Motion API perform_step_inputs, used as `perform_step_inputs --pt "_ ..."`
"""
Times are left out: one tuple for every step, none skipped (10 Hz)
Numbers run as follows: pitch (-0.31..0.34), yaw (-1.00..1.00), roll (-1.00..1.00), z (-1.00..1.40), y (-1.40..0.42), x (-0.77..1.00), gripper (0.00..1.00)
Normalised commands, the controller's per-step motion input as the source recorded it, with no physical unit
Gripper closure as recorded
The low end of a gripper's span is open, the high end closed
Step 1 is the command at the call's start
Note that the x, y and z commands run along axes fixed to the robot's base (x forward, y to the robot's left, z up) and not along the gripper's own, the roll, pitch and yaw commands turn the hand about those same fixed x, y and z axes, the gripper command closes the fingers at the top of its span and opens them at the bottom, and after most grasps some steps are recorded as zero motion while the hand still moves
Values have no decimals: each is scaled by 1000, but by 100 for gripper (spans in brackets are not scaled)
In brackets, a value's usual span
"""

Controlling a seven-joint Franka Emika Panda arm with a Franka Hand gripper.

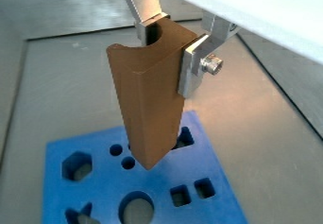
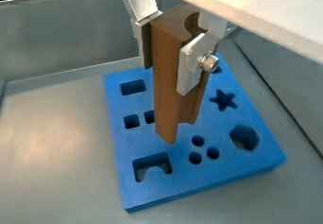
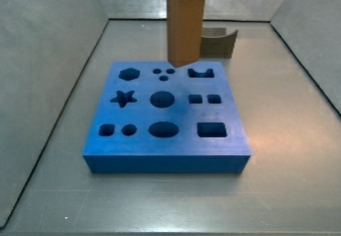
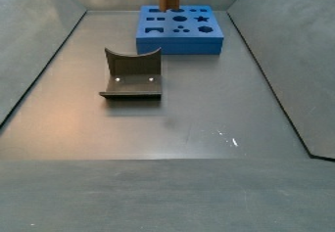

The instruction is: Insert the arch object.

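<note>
The arch object (image 1: 145, 95) is a tall brown wood-coloured bar with a curved notch in its upper end. It hangs upright in my gripper (image 1: 171, 48), which is shut on its upper part. The silver fingers (image 2: 190, 62) press its two sides. In both wrist views its lower end hovers over the blue board (image 1: 209, 162); in a wrist view that end is near an arch-shaped hole (image 2: 151, 163). In a side view the bar (image 3: 184, 21) stands over the board's far edge (image 3: 167, 145). I cannot tell whether it touches the board.
The blue board (image 4: 183, 42) has several differently shaped holes. A squat dark grey-olive block with a curved hollow (image 4: 131, 74) lies on the grey floor away from the board; it also shows behind the bar (image 3: 220, 41). Grey walls enclose the floor.
</note>
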Motion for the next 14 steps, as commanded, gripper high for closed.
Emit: perform_step_inputs --pt "0 -954 0 -169 86 120 100" --pt "0 -949 0 -174 89 120 100" --pt "0 -911 19 -240 114 149 100" --pt "27 -869 51 -309 140 140 100" --pt "40 -851 60 -329 149 143 100" --pt "59 -689 94 -374 129 334 100" --pt "101 -603 110 -389 114 389 100" --pt "114 -537 113 -317 69 449 100" --pt "114 -506 106 -269 37 480 100" --pt "149 -340 163 -240 0 606 100" --pt "154 -309 166 -197 0 626 100" --pt "163 -271 179 -160 0 637 100" --pt "204 -134 223 -137 -134 689 100" --pt "234 0 274 -231 -306 740 100"
